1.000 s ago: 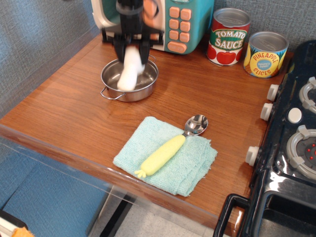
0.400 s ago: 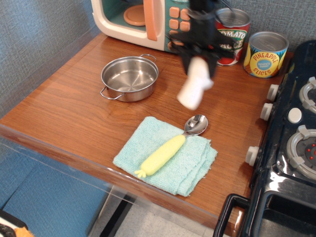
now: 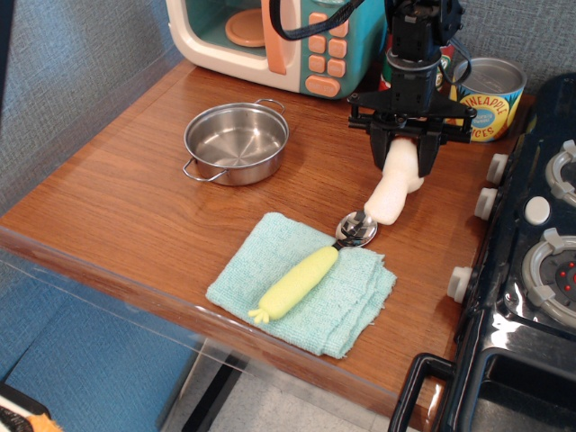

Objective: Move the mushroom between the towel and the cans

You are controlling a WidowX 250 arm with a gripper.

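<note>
The black gripper (image 3: 404,155) hangs over the wooden counter (image 3: 117,189), in front of the two cans (image 3: 486,97), and its jaws are closed on the upper end of the mushroom (image 3: 394,187). The mushroom is a pale, white, stubby thing, and from here its long axis runs steeply down and a little to the left in the picture: the top end sits up between the fingers, the rounded lower end points toward the near edge of the counter. That lower end lies just beside the bowl of the spoon (image 3: 357,229), so close that I cannot tell whether it touches the spoon, rests on the wood, or floats just above it. The spoon has a yellow handle and lies diagonally across the towel (image 3: 342,301), with the metal bowl sticking out past the towel's far corner. So the mushroom is in the strip of counter between the towel and the cans, nearer the towel. Only the yellow-and-blue pineapple can shows clearly; the other one is mostly hidden behind the arm. Off to the left a steel pot (image 3: 237,142) stands on the counter, well apart from the gripper, with a teal toy microwave (image 3: 279,40) behind it. A black toy stove (image 3: 531,270) fills the right side.
</note>
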